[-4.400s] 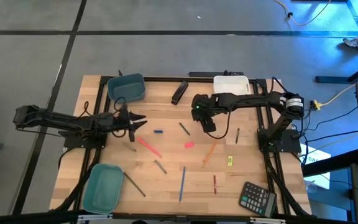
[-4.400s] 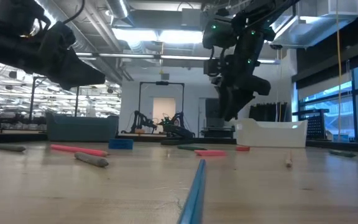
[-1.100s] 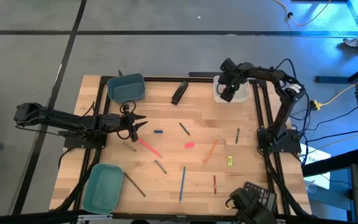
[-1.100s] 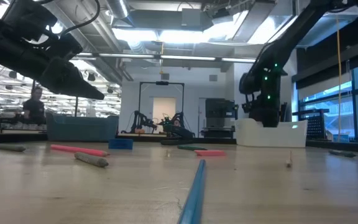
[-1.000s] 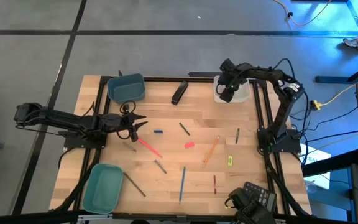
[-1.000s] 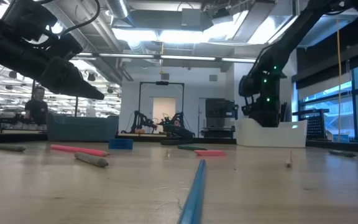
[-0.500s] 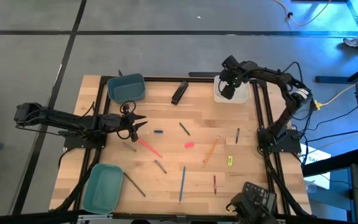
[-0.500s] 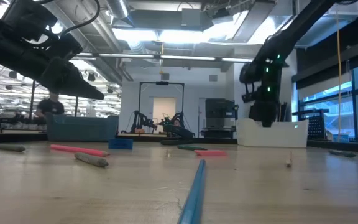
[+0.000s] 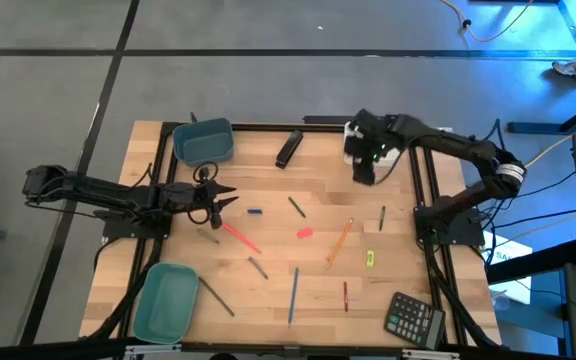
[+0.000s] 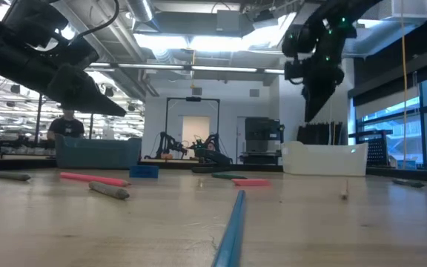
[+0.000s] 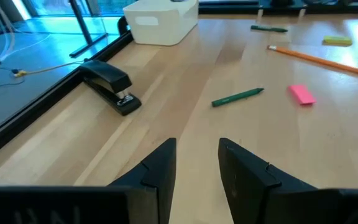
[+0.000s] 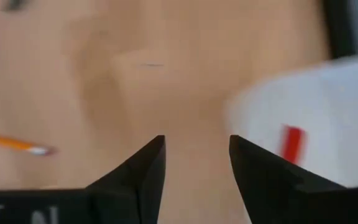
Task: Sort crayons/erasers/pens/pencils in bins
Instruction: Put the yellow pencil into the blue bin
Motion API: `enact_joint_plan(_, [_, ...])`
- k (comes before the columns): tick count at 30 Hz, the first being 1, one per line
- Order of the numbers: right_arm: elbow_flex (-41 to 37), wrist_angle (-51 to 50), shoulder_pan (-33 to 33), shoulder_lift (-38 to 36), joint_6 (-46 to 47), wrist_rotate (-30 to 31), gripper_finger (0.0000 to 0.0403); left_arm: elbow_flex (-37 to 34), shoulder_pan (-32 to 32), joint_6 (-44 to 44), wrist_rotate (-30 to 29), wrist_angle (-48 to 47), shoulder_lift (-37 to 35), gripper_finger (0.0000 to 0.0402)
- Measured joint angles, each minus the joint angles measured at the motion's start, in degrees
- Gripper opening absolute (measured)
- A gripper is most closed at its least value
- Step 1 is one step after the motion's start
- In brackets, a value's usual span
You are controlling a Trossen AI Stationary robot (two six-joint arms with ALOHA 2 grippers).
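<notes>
Three bins: teal bin [image 9: 204, 140], white bin [image 9: 392, 137] (one red eraser [image 12: 293, 142] inside), blue-grey bin [image 9: 166, 301]; one pink eraser [image 9: 305, 232] on the surface [image 9: 268, 185]; right gripper [image 9: 362, 172] beside white bin, jaws apart, empty; left gripper [image 9: 226, 196] below blue-grey bin, jaws apart.

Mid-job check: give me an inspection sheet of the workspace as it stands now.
Surface: wooden table, bare between items.
Job's things: white bin holds a red eraser; pink eraser, orange pencil, blue pencil, pink-red pencil and dark pens loose; teal bin and blue-grey bin look empty.
Clutter: stapler, calculator.
Grippers: right gripper open, empty, beside the white bin; left gripper open, empty, waiting.
Cables: yellow cable off-table.
Surroundings: a person in the background.
</notes>
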Motion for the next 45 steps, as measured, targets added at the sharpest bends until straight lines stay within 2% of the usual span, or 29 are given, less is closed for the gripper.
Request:
enact_joint_plan(6, [-0.06,0.08,14.13,1.82,-1.46,-0.27,0.0181,1.23,-0.76,0.19,1.12,0.0,0.0,0.0112])
enact_joint_plan(11, [-0.06,1.14,21.51,3.95,0.37,-0.16,0.0181,1.5,-1.16,0.22,1.06,-0.02,0.0,0.0112])
enact_joint_plan(16, [-0.06,1.1,25.29,6.87,-0.08,-0.43,0.0181,1.5,-1.16,0.22,1.01,0.05,0.0,0.0112])
enact_joint_plan(26, [-0.06,-1.49,33.06,13.25,-9.98,-1.49,0.0181,1.5,-1.16,-0.02,0.99,2.75,0.0,0.0112])
enact_joint_plan(34, [-0.06,-1.33,39.73,17.75,-10.5,-1.33,0.0181,1.5,-1.16,-0.32,0.99,2.75,0.0,0.0112])
enact_joint_plan(40, [-0.06,-0.55,41.49,20.68,-8.85,5.26,0.0181,1.5,-1.16,-0.74,1.0,2.78,0.0,0.0112])
enact_joint_plan(45, [-0.06,-0.1,41.46,23.4,-8.94,6.0,0.0181,1.5,-1.17,-0.85,1.0,2.85,0.0,0.0112])
